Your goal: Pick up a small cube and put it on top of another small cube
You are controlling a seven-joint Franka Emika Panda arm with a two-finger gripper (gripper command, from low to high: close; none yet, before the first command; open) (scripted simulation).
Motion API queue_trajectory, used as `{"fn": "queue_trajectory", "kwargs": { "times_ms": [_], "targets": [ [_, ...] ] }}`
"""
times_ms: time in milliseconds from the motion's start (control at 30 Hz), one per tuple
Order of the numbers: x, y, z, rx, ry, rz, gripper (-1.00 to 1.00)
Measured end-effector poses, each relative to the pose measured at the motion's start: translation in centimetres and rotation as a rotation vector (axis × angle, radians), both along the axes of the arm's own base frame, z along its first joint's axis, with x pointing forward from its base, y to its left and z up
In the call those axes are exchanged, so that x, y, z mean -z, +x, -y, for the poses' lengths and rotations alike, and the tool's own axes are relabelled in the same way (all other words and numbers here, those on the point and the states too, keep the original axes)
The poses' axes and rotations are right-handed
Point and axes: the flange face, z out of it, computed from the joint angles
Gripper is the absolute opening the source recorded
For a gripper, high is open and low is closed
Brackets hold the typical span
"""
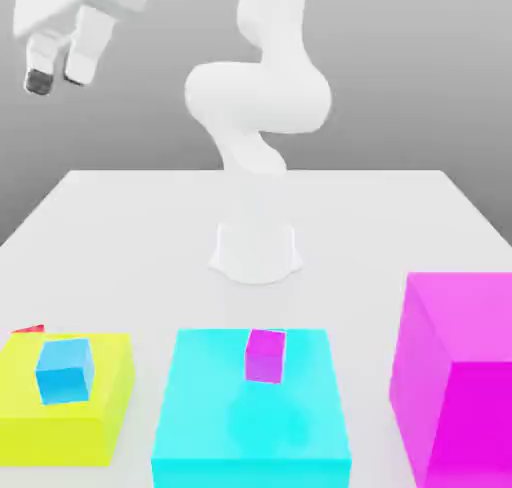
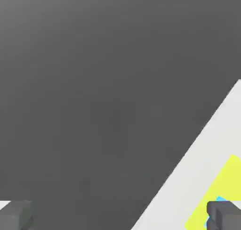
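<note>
We see the gripper (image 1: 58, 79) high over the table (image 1: 130, 236), at about 10 o'clock from the arm's base (image 1: 256, 254) in the exterior view. Its two fingers (image 1: 40, 80) stand apart and released, with nothing between them. In the hand view the same two fingertips (image 2: 225, 214) sit wide apart, nothing in the gap.

The red cube (image 1: 30, 329) lies at about 8 o'clock from the base, on the table just behind the far corner of the yellow block (image 1: 95, 426) on the exterior view's left (we see no more than a sliver of it, so we cannot tell whether it touches the block).

The small magenta cube (image 1: 266, 355) sits on top of the cyan block (image 1: 290, 426), near that block's far edge, at roughly 6 o'clock from the base. It is well apart from the red cube.

A small blue cube (image 1: 65, 369) rests on top of the yellow block, near its middle. A big magenta block (image 1: 465, 386) stands at about 4 o'clock from the base, beside the cyan block but apart from it.

In the hand view we note a strip of the table, a corner of the yellow block and a speck of blue by one fingertip.

The gripper hangs well above the red cube and touches nothing.
</note>
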Motion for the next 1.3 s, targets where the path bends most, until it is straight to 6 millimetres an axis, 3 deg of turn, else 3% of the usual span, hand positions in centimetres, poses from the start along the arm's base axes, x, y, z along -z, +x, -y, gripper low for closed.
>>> {"fn": "queue_trajectory", "kwargs": {
  "times_ms": [300,567,833,1033,1067,1300],
  "targets": [
    [11.4,-2.4,8.8,0.528,0.188,-0.061,0.0],
    [21.3,-8.1,15.1,1.022,0.346,-0.095,0.0],
    [30.4,-14.5,17.6,1.495,0.496,-0.125,0.0],
    [37.1,-15.4,17.8,1.563,0.517,-0.128,0.0],
    [37.8,-15.5,17.7,1.564,0.516,-0.129,-1.0],
    [37.8,-15.5,17.8,1.564,0.516,-0.127,-1.0]
  ]
}}
